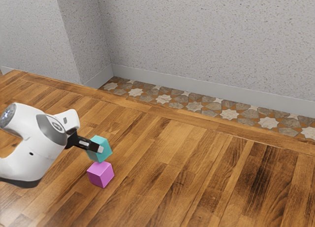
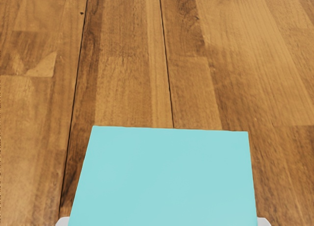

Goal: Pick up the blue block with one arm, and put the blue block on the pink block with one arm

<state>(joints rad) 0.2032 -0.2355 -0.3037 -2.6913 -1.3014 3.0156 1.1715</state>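
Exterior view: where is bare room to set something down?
Bare wood spreads from the pink block toward the exterior view's right, up to the tiled strip. Crowded: the claw holds the blue block directly over the pink one.

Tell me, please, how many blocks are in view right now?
2. The blue block is held in the gripper, just above the pink block, which rests on the wooden surface. Others could be hidden behind the arm.
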